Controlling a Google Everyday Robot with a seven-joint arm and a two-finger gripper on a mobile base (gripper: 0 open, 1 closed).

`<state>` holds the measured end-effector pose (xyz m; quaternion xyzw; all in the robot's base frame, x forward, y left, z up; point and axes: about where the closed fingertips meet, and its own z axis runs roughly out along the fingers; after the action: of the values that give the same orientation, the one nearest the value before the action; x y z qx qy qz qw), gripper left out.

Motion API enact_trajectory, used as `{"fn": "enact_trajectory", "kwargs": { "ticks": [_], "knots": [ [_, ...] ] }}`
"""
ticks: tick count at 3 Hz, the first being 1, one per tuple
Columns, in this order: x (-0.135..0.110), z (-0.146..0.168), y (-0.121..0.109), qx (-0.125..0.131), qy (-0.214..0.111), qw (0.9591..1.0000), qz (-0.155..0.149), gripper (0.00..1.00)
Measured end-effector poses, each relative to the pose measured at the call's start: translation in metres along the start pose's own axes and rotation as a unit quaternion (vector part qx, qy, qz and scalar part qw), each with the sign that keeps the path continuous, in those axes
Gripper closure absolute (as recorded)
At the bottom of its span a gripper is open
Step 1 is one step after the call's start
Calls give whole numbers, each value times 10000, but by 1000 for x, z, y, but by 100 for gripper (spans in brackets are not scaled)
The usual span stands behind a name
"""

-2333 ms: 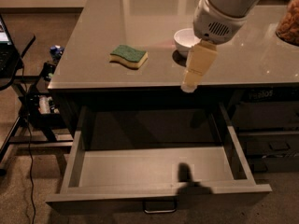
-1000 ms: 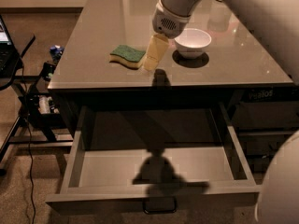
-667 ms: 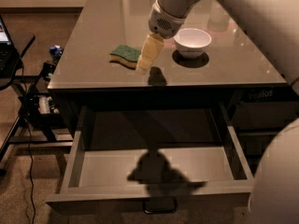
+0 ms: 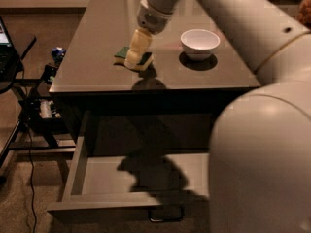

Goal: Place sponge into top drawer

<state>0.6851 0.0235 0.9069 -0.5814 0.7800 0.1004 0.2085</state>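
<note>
— Where is the sponge [image 4: 121, 51]?
— On the table [image 4: 92, 62], towards its front, well left of the white bowl [image 4: 199, 42]. A dark green top over a pale yellow body; only its corners show.
— And the gripper [image 4: 132, 61]?
— Its cream-coloured tip points down right over the sponge's middle, hiding most of it. Spread or pressed together, I cannot tell.
— The drawer [image 4: 97, 209]?
— Open below the table, wide and shallow, light grey inside, a small metal loop handle [image 4: 165, 215] on its front. The arm's shadow lies across its floor.
</note>
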Motion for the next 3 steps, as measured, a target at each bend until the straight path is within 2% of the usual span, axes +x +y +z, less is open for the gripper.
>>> {"fn": "enact_trajectory", "kwargs": {
  "ticks": [1,3],
  "knots": [
    [-14,18,-10,-115,42,9999,47,0],
    [-15,50,-30,-257,168,9991,278,0]
  ]
}}
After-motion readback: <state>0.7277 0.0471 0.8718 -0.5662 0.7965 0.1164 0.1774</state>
